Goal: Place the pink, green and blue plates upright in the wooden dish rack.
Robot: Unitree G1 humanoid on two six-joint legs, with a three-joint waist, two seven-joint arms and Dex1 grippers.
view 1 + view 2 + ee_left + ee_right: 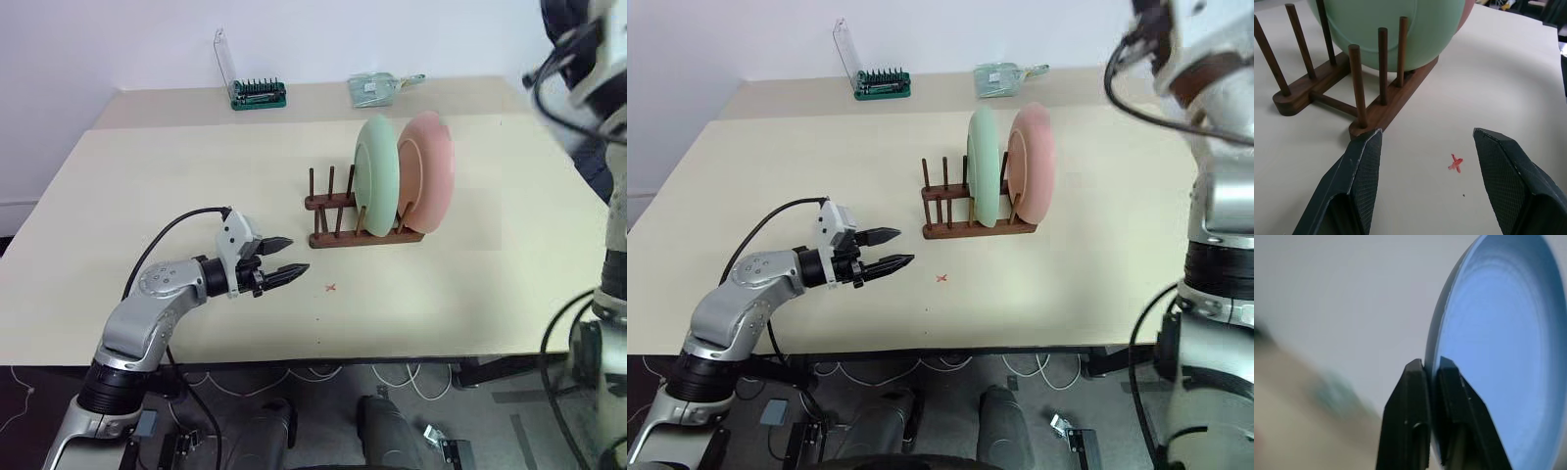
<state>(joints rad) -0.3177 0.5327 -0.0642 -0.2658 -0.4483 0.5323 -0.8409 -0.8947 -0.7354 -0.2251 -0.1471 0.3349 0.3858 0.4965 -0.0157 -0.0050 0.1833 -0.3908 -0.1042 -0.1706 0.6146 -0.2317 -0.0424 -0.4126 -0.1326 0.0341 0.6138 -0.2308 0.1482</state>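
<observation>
The wooden dish rack (338, 239) stands near the middle of the table. A green plate (377, 176) and a pink plate (431, 171) stand upright in its right-hand slots, while the left pegs are bare. My left gripper (297, 255) hovers open just above the table, left of and nearer than the rack, and points at it. In the left wrist view the open fingers (1359, 176) frame a small red cross on the tabletop. In the right wrist view my right gripper (1430, 361) is shut on the rim of the blue plate (1498, 357), held up in the air.
A green tool holder (259, 94) and a clear packet (377, 88) lie at the table's far edge. A small red cross (331, 288) marks the tabletop (147, 186) in front of the rack. My right arm (588, 59) rises at the upper right.
</observation>
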